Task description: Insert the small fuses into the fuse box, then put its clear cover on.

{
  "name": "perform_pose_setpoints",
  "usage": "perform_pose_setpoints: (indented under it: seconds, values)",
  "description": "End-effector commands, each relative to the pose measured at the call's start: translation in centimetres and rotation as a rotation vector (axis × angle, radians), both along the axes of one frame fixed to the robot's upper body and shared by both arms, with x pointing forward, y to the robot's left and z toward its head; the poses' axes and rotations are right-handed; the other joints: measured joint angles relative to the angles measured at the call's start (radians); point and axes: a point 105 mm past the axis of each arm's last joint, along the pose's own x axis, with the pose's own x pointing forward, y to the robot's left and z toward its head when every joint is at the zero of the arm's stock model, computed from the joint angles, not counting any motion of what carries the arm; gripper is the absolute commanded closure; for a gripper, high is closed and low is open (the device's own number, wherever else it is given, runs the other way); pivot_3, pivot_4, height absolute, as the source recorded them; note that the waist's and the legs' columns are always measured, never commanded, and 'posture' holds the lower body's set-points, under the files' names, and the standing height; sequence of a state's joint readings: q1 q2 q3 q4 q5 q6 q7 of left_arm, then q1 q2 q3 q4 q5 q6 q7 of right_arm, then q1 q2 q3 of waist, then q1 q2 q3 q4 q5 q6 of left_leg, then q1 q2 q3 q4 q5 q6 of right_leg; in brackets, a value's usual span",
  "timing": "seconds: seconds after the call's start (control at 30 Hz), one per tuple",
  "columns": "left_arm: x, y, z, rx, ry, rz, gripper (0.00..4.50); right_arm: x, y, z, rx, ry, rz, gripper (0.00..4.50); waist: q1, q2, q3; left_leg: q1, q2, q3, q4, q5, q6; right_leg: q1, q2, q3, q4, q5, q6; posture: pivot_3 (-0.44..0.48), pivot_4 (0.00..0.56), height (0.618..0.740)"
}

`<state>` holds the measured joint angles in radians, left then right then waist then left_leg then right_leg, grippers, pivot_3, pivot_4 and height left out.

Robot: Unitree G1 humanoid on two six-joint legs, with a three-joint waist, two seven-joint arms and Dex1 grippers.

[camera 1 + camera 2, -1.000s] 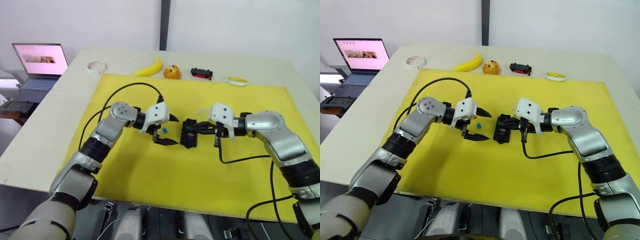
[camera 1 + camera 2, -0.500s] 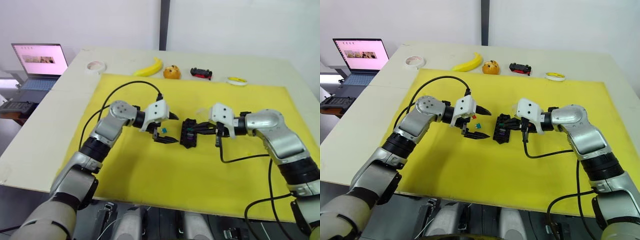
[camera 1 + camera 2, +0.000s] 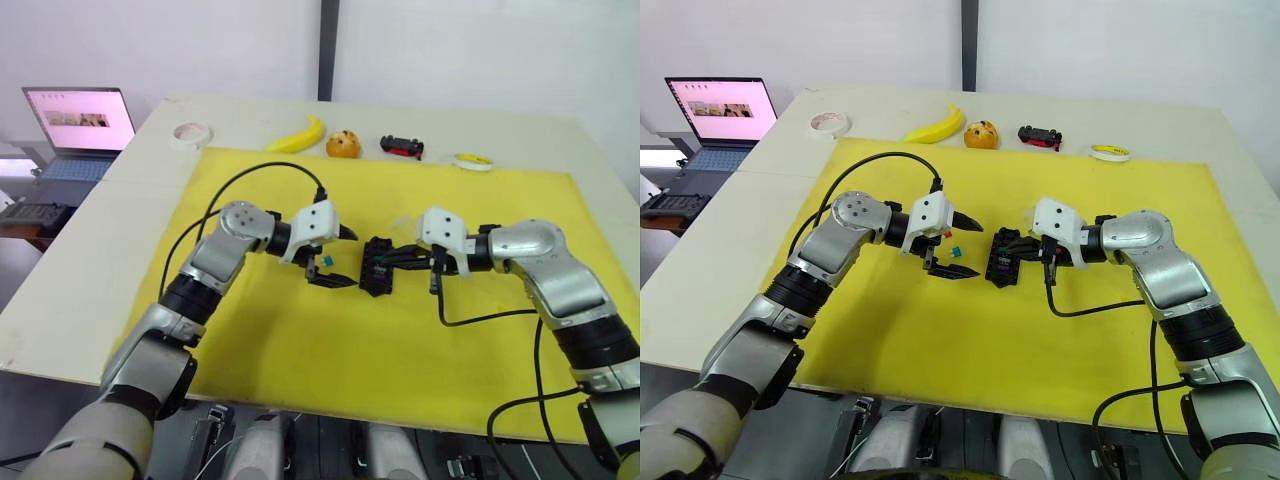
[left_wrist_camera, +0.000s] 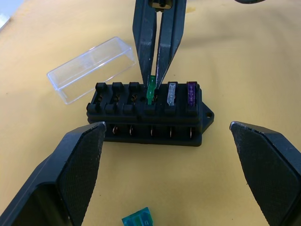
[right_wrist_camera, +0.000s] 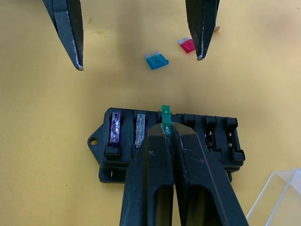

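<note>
Fuse box (image 4: 149, 113) mid-mat: purple fuse (image 4: 192, 91) and grey fuse (image 4: 172, 93) seated. Right hand (image 5: 165, 129) pinches green fuse (image 4: 151, 89) over third slot. Left hand (image 3: 335, 258) gapes wide. Three slots remain; clear cover (image 4: 91, 68) still off, beside box.

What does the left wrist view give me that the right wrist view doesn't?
Left wrist view alone: the whole clear cover lying on the mat beside the fuse box. Right wrist view alone: the red fuse loose on the mat, with an orange one behind the left gripper's finger. Both: the green fuse pinched by the right gripper over a slot, purple and grey fuses seated, the teal fuse loose, and the left gripper open.
</note>
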<state>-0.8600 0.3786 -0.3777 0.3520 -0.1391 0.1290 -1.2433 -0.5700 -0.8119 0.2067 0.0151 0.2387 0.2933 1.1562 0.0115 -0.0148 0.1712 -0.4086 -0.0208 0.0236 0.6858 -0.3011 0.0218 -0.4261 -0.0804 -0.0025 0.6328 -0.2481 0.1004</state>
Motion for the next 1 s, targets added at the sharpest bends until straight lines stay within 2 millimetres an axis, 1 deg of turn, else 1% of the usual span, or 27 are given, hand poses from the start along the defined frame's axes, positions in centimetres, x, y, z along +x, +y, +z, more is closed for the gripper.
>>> perform_pose_setpoints:
  seconds: [0.03, 0.67, 0.83, 0.93, 1.0]
  values:
    - [-0.3, -0.5, 1.3, -0.025, -0.038, -0.026, 0.05, 0.2, -0.4, 1.2, 0.018, -0.038, -0.011, 4.5, 0.0, 0.0, 0.0, 0.0, 0.0, 0.0, 0.0, 0.0, 0.0, 0.0, 0.0, 0.0, 0.0, 0.0, 0.0, 0.0, 0.15, 0.74]
    - [-0.3, -0.6, 1.3, -0.025, -0.035, -0.026, 0.05, 0.5, -0.2, 0.4, 0.024, -0.024, -0.029, 4.5, 0.0, 0.0, 0.0, 0.0, 0.0, 0.0, 0.0, 0.0, 0.0, 0.0, 0.0, 0.0, 0.001, 0.0, 0.0, 0.0, 0.15, 0.74]
    - [-0.3, -0.4, 1.3, -0.022, -0.033, -0.025, 0.05, 0.7, -0.2, 0.6, 0.029, -0.035, -0.039, 4.5, -0.001, 0.0, 0.0, 0.0, 0.0, 0.0, 0.0, 0.0, 0.0, 0.0, 0.0, 0.0, 0.001, 0.0, 0.0, 0.0, 0.15, 0.74]
    - [-0.3, -0.4, 1.2, -0.018, -0.034, -0.025, 0.0, 0.5, -0.2, 1.3, 0.042, -0.041, -0.035, 3.53, -0.001, 0.0, 0.0, 0.0, 0.0, 0.0, 0.001, 0.0, -0.001, 0.0, 0.0, 0.0, 0.001, 0.0, 0.0, 0.0, 0.15, 0.74]
    - [-0.3, -0.4, 1.1, -0.015, -0.033, -0.027, 0.0, 0.3, -0.2, 1.9, 0.042, -0.055, -0.026, 2.55, -0.001, 0.0, 0.0, 0.0, 0.0, 0.0, 0.001, 0.0, -0.001, 0.0, 0.0, 0.0, 0.001, 0.0, 0.0, 0.0, 0.15, 0.74]
